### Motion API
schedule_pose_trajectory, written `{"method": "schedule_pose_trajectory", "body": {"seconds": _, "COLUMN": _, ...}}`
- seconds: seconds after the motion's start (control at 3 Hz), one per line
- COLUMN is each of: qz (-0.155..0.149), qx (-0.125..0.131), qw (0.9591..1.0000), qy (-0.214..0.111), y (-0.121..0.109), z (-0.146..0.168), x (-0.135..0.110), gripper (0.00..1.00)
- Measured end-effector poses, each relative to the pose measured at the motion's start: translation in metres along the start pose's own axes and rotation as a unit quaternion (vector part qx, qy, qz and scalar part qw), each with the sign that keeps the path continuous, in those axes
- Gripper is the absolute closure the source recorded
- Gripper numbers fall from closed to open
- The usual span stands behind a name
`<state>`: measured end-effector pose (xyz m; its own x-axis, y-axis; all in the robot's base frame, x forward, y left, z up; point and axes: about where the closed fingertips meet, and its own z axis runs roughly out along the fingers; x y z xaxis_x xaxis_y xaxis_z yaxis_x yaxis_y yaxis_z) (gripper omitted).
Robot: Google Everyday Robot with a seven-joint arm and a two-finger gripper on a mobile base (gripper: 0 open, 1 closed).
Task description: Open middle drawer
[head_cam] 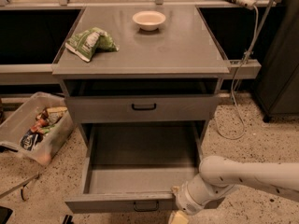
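The middle drawer (pixel 140 171) is pulled far out of the grey cabinet and shows a plain grey inside. Its flat front (pixel 107 203) lies near the bottom edge of the view, with a small black bar handle (pixel 145 206). My gripper (pixel 179 215) is at the right part of that front, just right of the handle, and is mostly cut off by the bottom edge. The white arm (pixel 243 174) comes in from the right. The top drawer front (pixel 144 107) above is closed. The lowest drawer is hidden under the open one.
On the cabinet top (pixel 177 50) are a white bowl (pixel 149 19) and a green bag (pixel 90 42). A clear bin of packaged items (pixel 35 127) stands on the floor at the left. A white cable (pixel 240 78) hangs at the right beside a dark cabinet (pixel 280 55).
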<state>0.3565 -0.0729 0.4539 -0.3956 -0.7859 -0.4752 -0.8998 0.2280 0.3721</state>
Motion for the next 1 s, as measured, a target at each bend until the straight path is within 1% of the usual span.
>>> {"method": "schedule_pose_trajectory", "body": {"seconds": 0.33, "qz": 0.001, "qx": -0.010, "qw": 0.9999, "qy": 0.003, "y": 0.006, "z": 0.001, "x": 0.001, "gripper": 0.00}}
{"method": "schedule_pose_trajectory", "body": {"seconds": 0.67, "qz": 0.014, "qx": -0.027, "qw": 0.9995, "qy": -0.001, "y": 0.022, "z": 0.003, "x": 0.010, "gripper": 0.00}}
{"method": "schedule_pose_trajectory", "body": {"seconds": 1.0, "qz": 0.014, "qx": -0.027, "qw": 0.9995, "qy": -0.001, "y": 0.024, "z": 0.000, "x": 0.008, "gripper": 0.00}}
